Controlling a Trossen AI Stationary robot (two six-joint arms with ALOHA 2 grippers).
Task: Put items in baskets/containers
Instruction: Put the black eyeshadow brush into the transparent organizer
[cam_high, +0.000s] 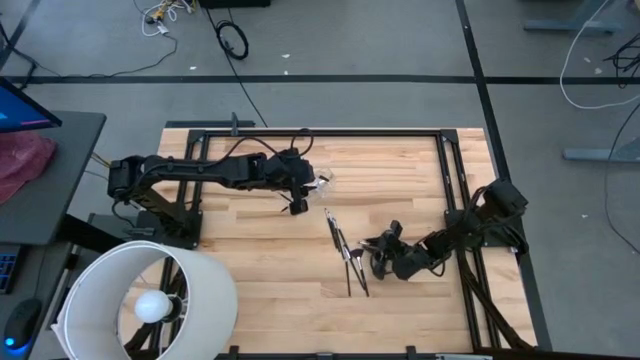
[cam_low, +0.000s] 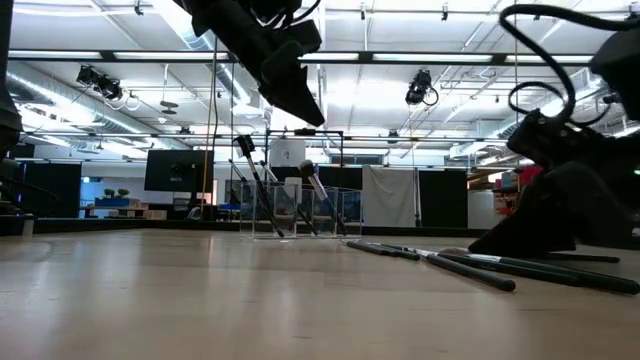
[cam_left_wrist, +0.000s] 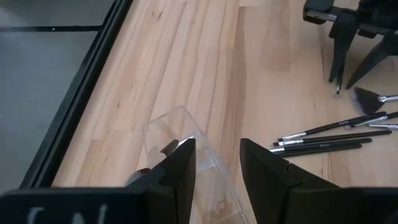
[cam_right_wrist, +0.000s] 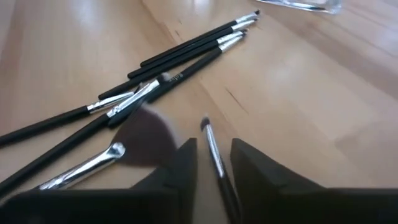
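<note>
While the left gripper hovers, fingers spread over the clear cup mid-worktop, right gripper pinching one slim brush, other brushes lying just left.

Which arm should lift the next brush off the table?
Right. The right gripper is low at the loose brushes, with one slim brush between its fingers. The left gripper hangs over the clear cup, away from the pile.
</note>
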